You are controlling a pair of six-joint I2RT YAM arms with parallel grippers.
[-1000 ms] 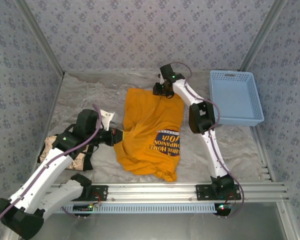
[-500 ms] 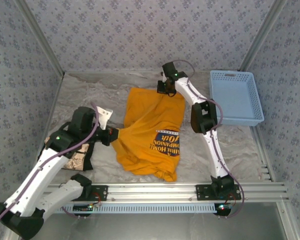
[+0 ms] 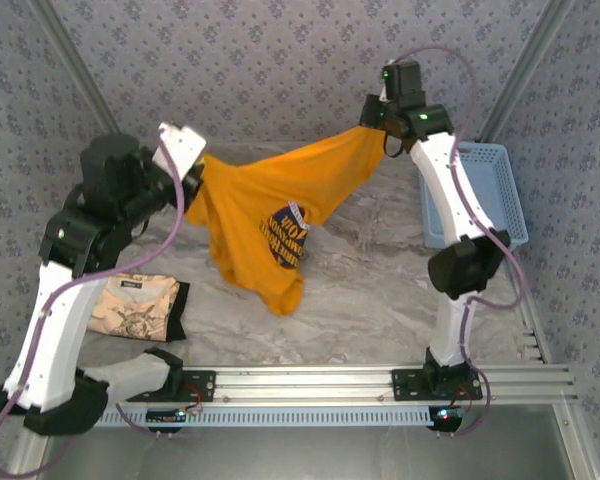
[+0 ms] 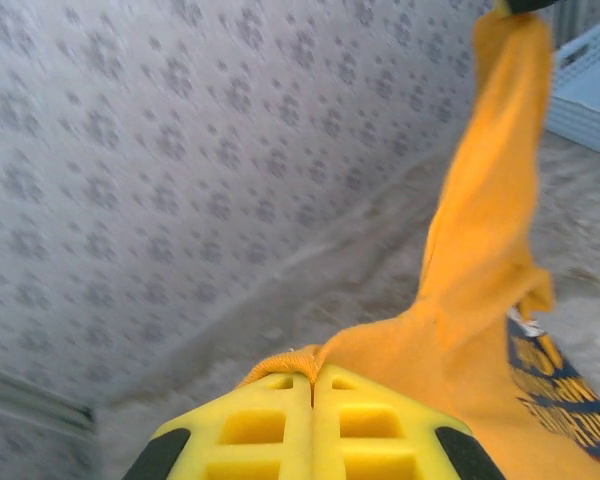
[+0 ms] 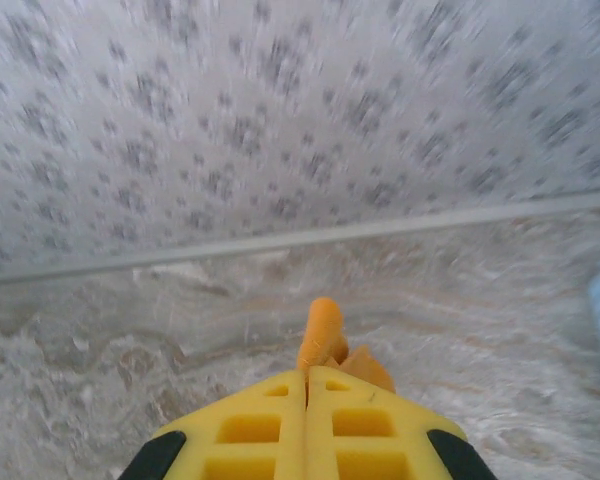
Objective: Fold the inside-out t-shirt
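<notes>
inside-out t-shirt (image 3: 265, 195): hanging stretched between the two raised arms above the desk (image 3: 380, 290), sagging in the middle, dark printed graphic (image 3: 288, 235) showing.
left end effector (image 3: 194, 172): fingers pressing together, pinching the shirt's left edge.
right end effector (image 3: 376, 122): fingers pressing together, pinching the shirt's far right edge.
beige cloth (image 3: 130, 305): lying folded on the desk beside the left arm.
blue basket (image 3: 485, 190): sitting at the desk's right side.
</notes>
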